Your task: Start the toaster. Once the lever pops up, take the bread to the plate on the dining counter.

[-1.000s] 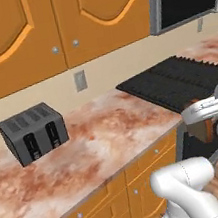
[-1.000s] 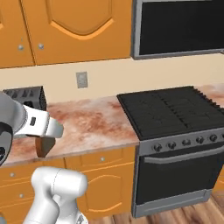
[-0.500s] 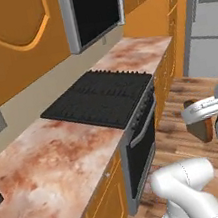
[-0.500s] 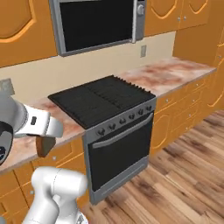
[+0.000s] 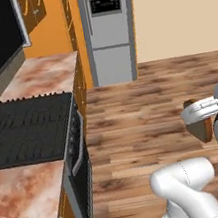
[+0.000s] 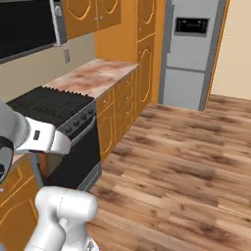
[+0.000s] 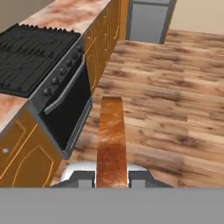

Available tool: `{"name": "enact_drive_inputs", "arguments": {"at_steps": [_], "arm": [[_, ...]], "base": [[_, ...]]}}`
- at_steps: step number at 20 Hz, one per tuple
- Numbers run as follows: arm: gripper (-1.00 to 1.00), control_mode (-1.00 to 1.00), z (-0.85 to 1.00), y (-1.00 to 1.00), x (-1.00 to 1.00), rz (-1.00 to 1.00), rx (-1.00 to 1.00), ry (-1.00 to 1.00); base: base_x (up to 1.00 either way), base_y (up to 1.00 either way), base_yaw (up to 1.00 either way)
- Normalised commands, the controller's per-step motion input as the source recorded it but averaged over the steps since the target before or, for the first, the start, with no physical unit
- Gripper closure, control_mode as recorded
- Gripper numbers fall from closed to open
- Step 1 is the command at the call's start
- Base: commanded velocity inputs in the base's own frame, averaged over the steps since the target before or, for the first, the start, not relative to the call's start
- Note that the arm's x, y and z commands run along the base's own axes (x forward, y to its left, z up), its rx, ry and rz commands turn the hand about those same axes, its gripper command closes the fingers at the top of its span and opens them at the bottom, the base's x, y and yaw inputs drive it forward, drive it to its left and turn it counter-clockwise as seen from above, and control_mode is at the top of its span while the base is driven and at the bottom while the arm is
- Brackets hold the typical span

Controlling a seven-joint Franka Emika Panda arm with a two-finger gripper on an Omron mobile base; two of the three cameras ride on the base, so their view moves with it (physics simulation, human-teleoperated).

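One slice, the bread (image 7: 112,140), is sitting pinched edge-on in the gripper (image 7: 112,177). Stove (image 7: 33,57) is lying at ten o'clock, fridge (image 7: 148,19) at twelve, with wooden floor (image 7: 175,100) running between.

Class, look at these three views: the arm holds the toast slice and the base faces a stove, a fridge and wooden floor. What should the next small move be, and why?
Probably keep the jaws shut on the bread and turn the base on, searching for the plate. The gripper carries the slice edge-on above the wooden floor, with the stove and fridge ahead, so nowhere here suits a release.
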Motion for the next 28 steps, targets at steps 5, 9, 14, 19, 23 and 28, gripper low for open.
{"name": "enact_drive_inputs", "arguments": {"at_steps": [5, 9, 14, 19, 23, 28], "arm": [[1.0, 1.0, 0.0, 0.0, 0.0, 0.0, 0.0, 0.0], [1.0, 1.0, 0.0, 0.0, 0.0, 0.0, 0.0, 0.0], [1.0, 1.0, 0.0, 0.0, 0.0, 0.0, 0.0, 0.0], [1.0, 1.0, 0.0, 0.0, 0.0, 0.0, 0.0, 0.0], [1.0, 1.0, 0.0, 0.0, 0.0, 0.0, 0.0, 0.0], [1.0, 1.0, 0.0, 0.0, 0.0, 0.0, 0.0, 0.0]], "base": [[0.0, -0.56, -0.69], [0.0, -0.51, -0.68], [0.02, -0.47, -0.66], [0.04, -0.38, -0.66], [0.01, -0.34, -0.68], [0.0, -0.17, -0.7]]}}
